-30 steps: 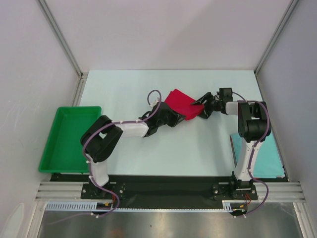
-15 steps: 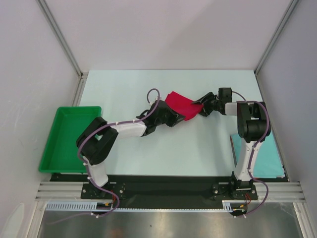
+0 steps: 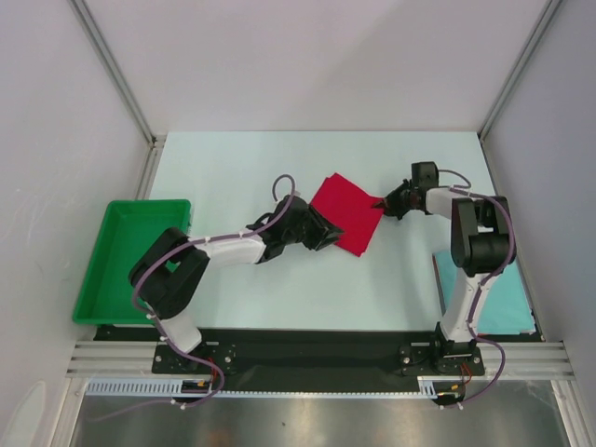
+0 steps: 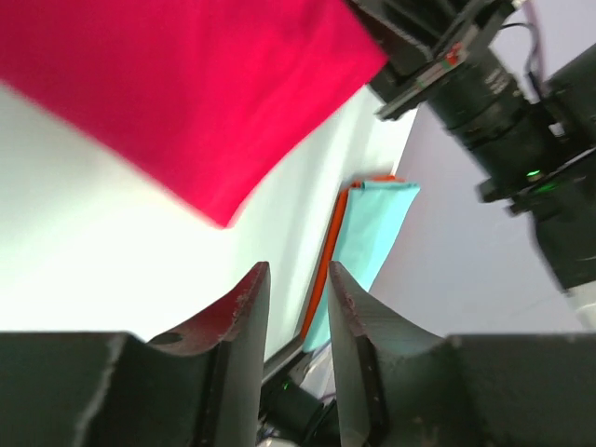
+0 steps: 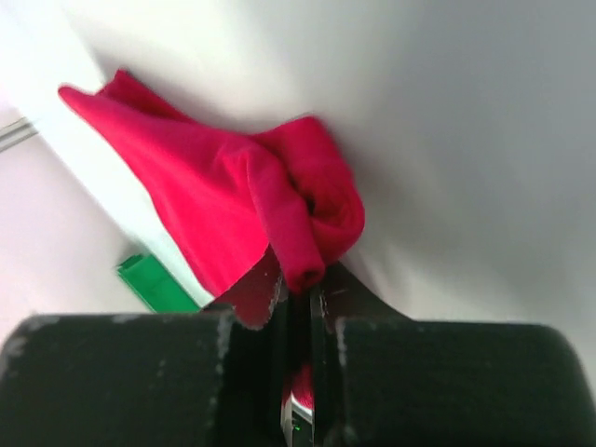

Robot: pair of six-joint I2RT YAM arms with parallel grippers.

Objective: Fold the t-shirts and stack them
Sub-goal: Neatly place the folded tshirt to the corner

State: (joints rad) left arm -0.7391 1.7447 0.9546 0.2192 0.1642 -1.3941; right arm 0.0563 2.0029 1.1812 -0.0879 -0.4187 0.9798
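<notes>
The right pincer (image 5: 296, 279) is clamping a bunched corner of the bright red cloth t-shirt (image 3: 346, 212), seemingly to pull a fold. The left pincer (image 4: 296, 272) is standing narrowly parted, empty, beside the opposite edge. The folded pale teal t-shirt (image 3: 510, 293) is lying well to the right of the right pincer, awaiting stacking.

arms (image 3: 228, 248): black joints, white links | cables (image 3: 284, 177): purple | fingers (image 4: 244, 345): dark, scuffed

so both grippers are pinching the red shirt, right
Only one is. The right gripper is pinching the red shirt; the left gripper is open with nothing between its fingers, as the left wrist view shows.
</notes>
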